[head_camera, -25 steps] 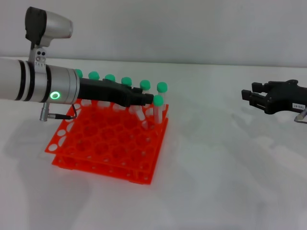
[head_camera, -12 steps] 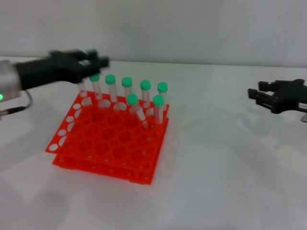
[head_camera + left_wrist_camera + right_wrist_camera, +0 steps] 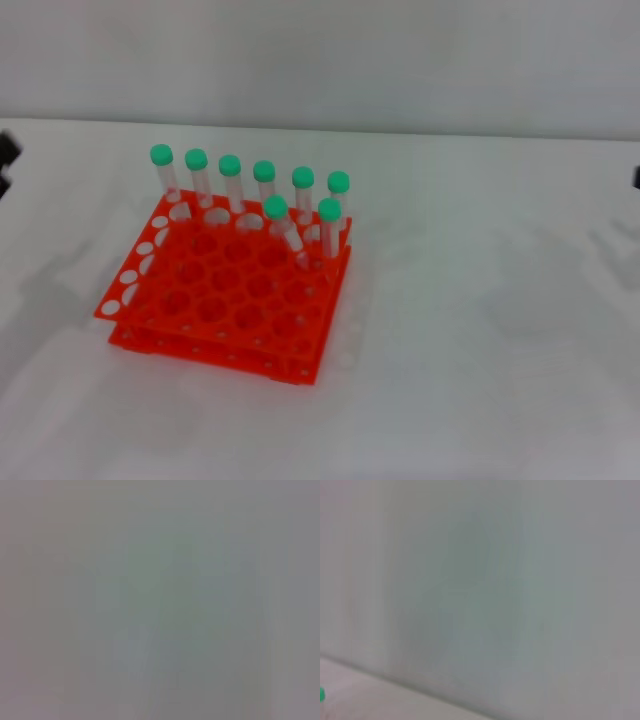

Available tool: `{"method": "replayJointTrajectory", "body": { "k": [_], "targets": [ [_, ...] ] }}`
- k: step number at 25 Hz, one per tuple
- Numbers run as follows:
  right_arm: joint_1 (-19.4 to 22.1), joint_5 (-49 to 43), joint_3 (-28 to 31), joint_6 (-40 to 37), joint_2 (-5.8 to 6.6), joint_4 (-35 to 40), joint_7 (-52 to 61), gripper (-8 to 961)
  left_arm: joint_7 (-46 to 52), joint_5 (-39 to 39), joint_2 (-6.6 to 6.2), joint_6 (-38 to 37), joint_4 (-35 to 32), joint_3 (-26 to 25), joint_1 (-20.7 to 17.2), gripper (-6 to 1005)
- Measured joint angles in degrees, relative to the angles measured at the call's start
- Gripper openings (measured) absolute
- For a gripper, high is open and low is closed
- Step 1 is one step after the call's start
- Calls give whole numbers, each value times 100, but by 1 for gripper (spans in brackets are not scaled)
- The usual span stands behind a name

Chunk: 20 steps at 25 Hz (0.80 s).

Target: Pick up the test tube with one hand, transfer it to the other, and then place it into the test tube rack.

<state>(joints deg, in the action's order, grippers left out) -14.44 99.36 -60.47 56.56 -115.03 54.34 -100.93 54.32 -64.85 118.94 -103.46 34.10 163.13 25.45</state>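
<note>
The test tube (image 3: 284, 229) leans in the test tube rack (image 3: 230, 290), well apart from both grippers at the head view's edges; finger state cannot be told.

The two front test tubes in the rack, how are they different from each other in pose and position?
The left front tube leans, its cap tipped toward the robot's left, while the right front tube stands nearly upright. The left front tube sits further in from the rack's edge, while the right front tube is beside the right edge of the orange rack. Both are clear with green caps and stand in front of the back row of six tubes.
</note>
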Motion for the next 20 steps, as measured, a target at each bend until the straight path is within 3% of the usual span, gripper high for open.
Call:
{"method": "replayJointTrajectory", "body": {
  "k": [5, 10, 15, 20],
  "targets": [
    [62, 1551, 1323, 1685, 18, -1966, -2368, 436, -655, -85, 7, 84, -585, -8, -504, 468],
    [54, 1739, 2855, 2479, 18, -3557, -3837, 438, -1161, -308, 10, 275, -1096, -18, -840, 470],
    [174, 1743, 3316, 2568, 19, -4167, -4554, 440, -1436, -729, 12, 439, -1476, -18, -942, 477],
    [186, 1747, 3616, 2909, 17, -4754, -5274, 621, -1537, -1014, 15, 678, -1682, -18, -919, 494]
  ]
}}
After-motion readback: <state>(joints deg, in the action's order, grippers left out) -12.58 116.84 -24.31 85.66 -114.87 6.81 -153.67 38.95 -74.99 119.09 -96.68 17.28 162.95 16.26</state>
